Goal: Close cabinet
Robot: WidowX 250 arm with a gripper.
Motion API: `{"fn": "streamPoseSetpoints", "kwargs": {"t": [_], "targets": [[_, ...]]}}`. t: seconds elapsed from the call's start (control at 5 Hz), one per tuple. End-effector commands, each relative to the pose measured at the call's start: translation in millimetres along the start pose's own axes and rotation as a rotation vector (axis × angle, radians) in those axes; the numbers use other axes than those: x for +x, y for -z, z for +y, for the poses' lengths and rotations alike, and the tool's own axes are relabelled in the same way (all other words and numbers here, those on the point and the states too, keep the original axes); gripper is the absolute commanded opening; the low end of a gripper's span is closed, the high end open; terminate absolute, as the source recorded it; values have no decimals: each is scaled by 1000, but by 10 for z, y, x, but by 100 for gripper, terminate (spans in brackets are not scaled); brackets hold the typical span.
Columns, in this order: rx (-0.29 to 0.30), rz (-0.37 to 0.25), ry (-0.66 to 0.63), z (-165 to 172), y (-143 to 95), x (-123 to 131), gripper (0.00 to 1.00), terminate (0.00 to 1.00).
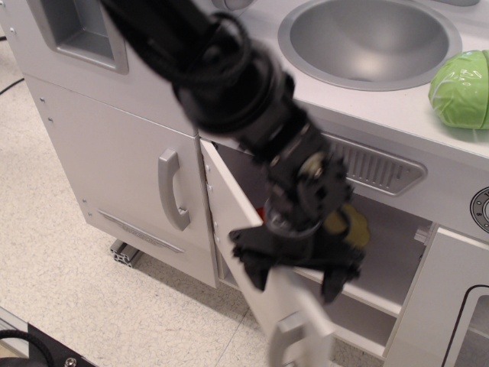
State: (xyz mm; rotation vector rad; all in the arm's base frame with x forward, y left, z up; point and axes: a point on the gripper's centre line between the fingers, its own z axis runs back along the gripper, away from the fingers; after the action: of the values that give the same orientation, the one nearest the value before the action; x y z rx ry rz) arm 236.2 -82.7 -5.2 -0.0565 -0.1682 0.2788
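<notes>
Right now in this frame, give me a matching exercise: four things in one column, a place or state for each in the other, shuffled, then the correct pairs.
Things:
1. squarish flat white cabinet door
2. round grey metal sink basin
3. green toy cabbage
4. pale yellow scalloped plate

Places or states:
A. on the countertop, right of the basin
B. partly swung shut, still ajar
C. on the inner shelf, mostly hidden by the black gripper
D. set into the countertop

Pairs: 1-B, 2-D, 3-A, 4-C

the arm [229, 76] is matte black and bulky, with black cables looped around its thick rounded segments. its black gripper [296, 269] carries a small round silvery part at the wrist.
</notes>
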Motion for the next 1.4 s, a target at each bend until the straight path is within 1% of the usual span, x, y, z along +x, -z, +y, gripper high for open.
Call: {"fn": "streamPoseSetpoints", "kwargs": {"t": [0.0, 0.2, 0.4, 0.6, 0.8, 1.0, 1.2], "targets": [[-134, -49, 28, 104, -615, 73, 100, 0], [-100, -33, 89, 309, -618, -87, 100, 0], [-41, -28, 134, 501, -426, -216, 100, 0], [17, -32, 152, 692, -182, -252, 100, 0], [58, -49, 146, 784, 39, -207, 100, 0], [94, -66, 105, 751, 233, -81, 100, 0], [109, -75, 54, 643, 399, 46, 100, 0]]}}
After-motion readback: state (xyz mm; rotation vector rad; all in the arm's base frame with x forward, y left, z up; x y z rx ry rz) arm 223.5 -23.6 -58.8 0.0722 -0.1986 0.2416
